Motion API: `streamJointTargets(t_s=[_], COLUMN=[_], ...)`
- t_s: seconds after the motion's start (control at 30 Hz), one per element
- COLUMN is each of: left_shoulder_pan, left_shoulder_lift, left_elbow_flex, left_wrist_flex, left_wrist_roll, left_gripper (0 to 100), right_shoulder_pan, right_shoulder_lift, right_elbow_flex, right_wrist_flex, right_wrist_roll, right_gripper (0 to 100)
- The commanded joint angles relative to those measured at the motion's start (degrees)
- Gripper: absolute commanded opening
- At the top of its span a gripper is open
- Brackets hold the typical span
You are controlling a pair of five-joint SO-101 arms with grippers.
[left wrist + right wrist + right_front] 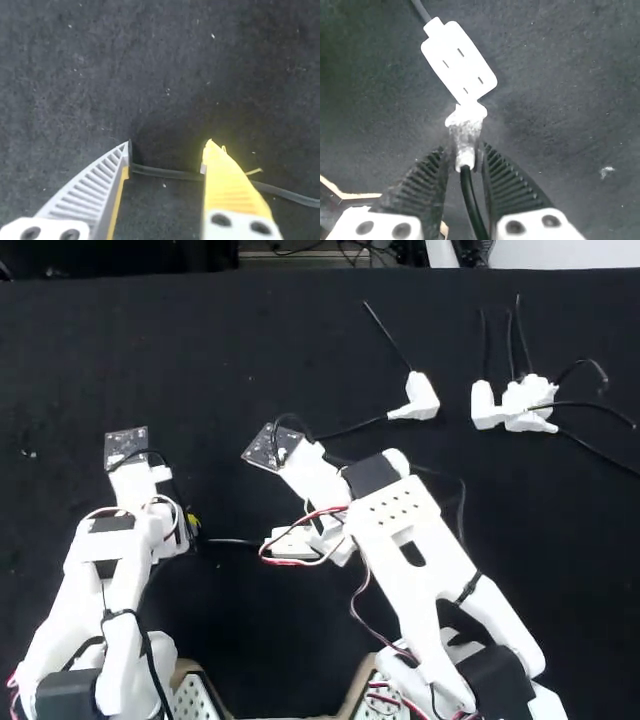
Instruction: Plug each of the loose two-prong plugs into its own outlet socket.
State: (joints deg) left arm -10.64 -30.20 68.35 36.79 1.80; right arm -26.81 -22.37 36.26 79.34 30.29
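On black cloth (pixel 250 340), right hand (pixel 464 150) grips a plug (pixel 465 122) at the socket block (pixel 458 57); left hand (pixel 168 145) open.

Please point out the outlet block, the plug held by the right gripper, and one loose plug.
outlet block (pixel 459 62), right wrist view, its slotted face.
held plug (pixel 465 131), right wrist view, its white body.
loose plug (pixel 418 398), high view, its white head.

Bench (pixel 200 340): black fabric surface, flecked with pale lint.
Far edge: dark clutter, white surface (pixel 560 252).
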Motion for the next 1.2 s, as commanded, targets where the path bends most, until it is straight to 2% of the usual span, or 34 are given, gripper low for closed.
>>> streamJointTargets(t_s=[0.0, 0.2, 0.6, 1.03, 1.17], left_shoulder_pan=[5.0, 7.5, 7.5, 7.7, 11.8], left_shoulder_lift=[-0.1, -0.1, 0.1, -0.1, -0.1], left_elbow_flex=[-2.0, -2.0, -2.0, -1.9, -2.2], left_wrist_flex=[0.7, 2.1, 2.1, 3.1, 5.9], left_wrist_roll=[-1.9, -3.3, -3.1, -3.3, -3.5], left_gripper=[23, 23, 23, 23, 23], right_shoulder_pan=[-0.5, -3.9, -4.6, -0.4, 0.4], right_shoulder_lift=[-1.5, -1.5, 10.6, 15.2, 15.2], right_elbow_flex=[-4.4, -6.7, -10.1, -11.6, -11.6], right_wrist_flex=[0.6, 8.1, 6.4, 4.0, 4.0], right_wrist_roll=[-0.7, -0.7, -3.0, -0.8, -0.6], right_gripper=[1.1, 1.1, 1.1, 1.1, 1.1])
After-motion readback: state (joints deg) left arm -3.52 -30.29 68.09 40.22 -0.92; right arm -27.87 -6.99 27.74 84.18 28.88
